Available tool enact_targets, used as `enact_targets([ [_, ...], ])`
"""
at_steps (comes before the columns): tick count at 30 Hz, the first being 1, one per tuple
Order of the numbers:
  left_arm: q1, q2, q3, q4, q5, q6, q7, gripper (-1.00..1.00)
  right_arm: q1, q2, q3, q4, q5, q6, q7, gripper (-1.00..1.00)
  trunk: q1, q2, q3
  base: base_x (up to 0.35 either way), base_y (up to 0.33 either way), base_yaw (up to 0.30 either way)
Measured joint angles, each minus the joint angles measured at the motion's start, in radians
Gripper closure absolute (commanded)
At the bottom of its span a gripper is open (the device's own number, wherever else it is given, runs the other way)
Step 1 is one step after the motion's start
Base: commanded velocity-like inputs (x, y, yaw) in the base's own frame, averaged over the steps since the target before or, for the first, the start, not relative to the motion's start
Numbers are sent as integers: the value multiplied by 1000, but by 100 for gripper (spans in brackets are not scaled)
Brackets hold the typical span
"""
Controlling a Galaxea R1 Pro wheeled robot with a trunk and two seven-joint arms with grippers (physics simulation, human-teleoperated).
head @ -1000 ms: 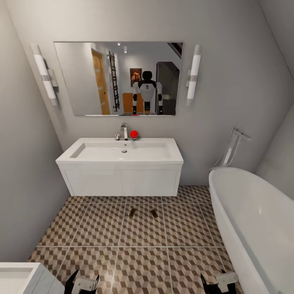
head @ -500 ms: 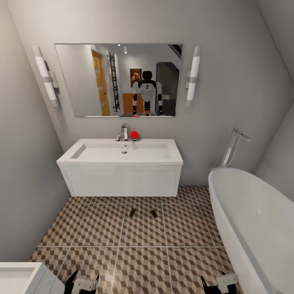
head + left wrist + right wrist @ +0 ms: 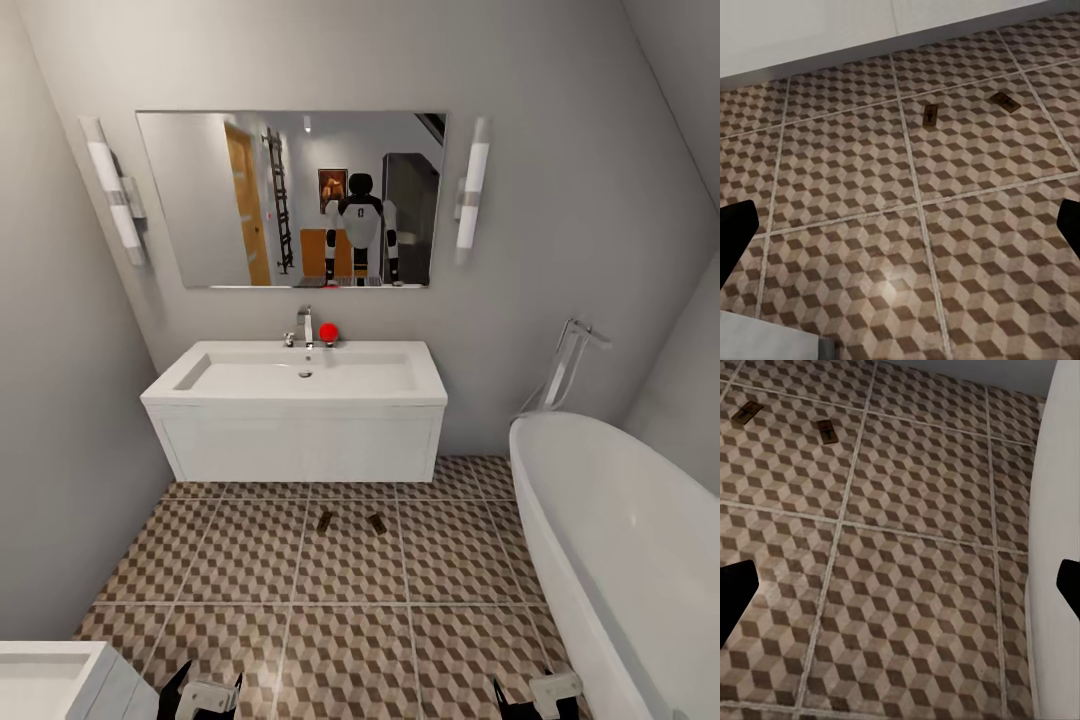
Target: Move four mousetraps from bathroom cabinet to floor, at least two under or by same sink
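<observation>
Two mousetraps (image 3: 324, 521) (image 3: 377, 522) lie flat on the cube-patterned bathroom floor (image 3: 250, 560), side by side just in front of the white vanity under the bathroom sink (image 3: 300, 375). The left wrist view has them as mousetraps (image 3: 931, 114) (image 3: 1005, 101), the right wrist view as mousetraps (image 3: 746, 412) (image 3: 827, 431). My left gripper (image 3: 205, 692) (image 3: 900, 232) and right gripper (image 3: 538, 695) (image 3: 900, 592) hang low at the near edge, both open and empty, well short of the traps. In the mirror an orange-brown cabinet (image 3: 318, 252) stands behind my reflection.
A white oval bathtub (image 3: 620, 540) fills the right side, with a chrome floor tap (image 3: 570, 360) behind it. A white unit's corner (image 3: 50, 680) juts in at the near left. A red object (image 3: 328, 329) sits by the sink tap. Walls close in on both sides.
The whole picture has shifted very slightly, so the camera moved a touch. The mousetraps and both grippers have kept their places.
</observation>
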Motion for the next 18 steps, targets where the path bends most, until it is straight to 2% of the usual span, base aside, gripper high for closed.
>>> enact_targets([
  [13,0,0,0,0,0,1,0,-100,0,0,0,0,0,3,0,-100,-50,91,41,0,0,0],
  [18,0,0,0,0,0,1,0,-100,0,0,0,0,0,3,0,-100,-50,92,41,0,0,0],
])
